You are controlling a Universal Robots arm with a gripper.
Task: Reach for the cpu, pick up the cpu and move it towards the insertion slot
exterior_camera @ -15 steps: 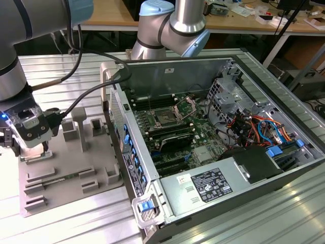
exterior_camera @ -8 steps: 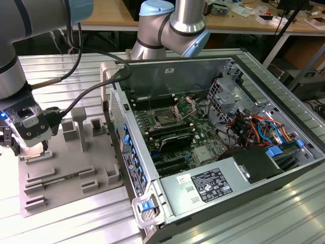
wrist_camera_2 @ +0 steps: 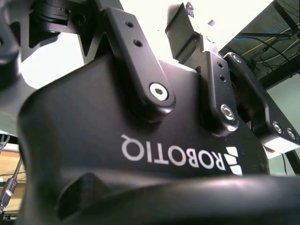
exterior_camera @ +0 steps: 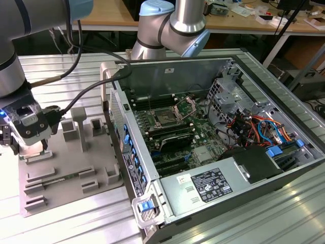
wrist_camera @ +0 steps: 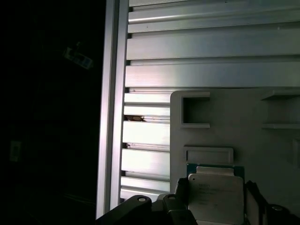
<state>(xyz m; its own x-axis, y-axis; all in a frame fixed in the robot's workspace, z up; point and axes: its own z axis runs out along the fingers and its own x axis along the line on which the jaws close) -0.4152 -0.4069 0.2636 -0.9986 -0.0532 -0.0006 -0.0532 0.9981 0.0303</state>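
Observation:
In the first wrist view the cpu [wrist_camera: 215, 197], silvery on top with a green rim, is held above the grey tray [wrist_camera: 234, 117]. My gripper [wrist_camera: 216, 199] is shut on it, one dark finger [wrist_camera: 182, 194] against each side. In the exterior view my gripper [exterior_camera: 31, 151] stands low over the tray [exterior_camera: 76, 170] at the exterior view's far left and covers the cpu. The insertion slot [exterior_camera: 165, 118] is a dark square socket with its metal frame lifted. It sits on the green board inside the open computer case, well toward the exterior view's right of my gripper. The black gripper housing [wrist_camera_2: 140, 140] is seen from close up in the second wrist view.
The case wall [exterior_camera: 127, 147] with blue clips rises between tray and board. Upright posts [exterior_camera: 78, 122] stand on the tray. A second arm [exterior_camera: 172, 25] leans over the case's back. Power supply [exterior_camera: 213, 185] and cables [exterior_camera: 259, 127] fill the case's right. The slatted table [wrist_camera: 197, 47] ends at an edge [wrist_camera: 110, 117].

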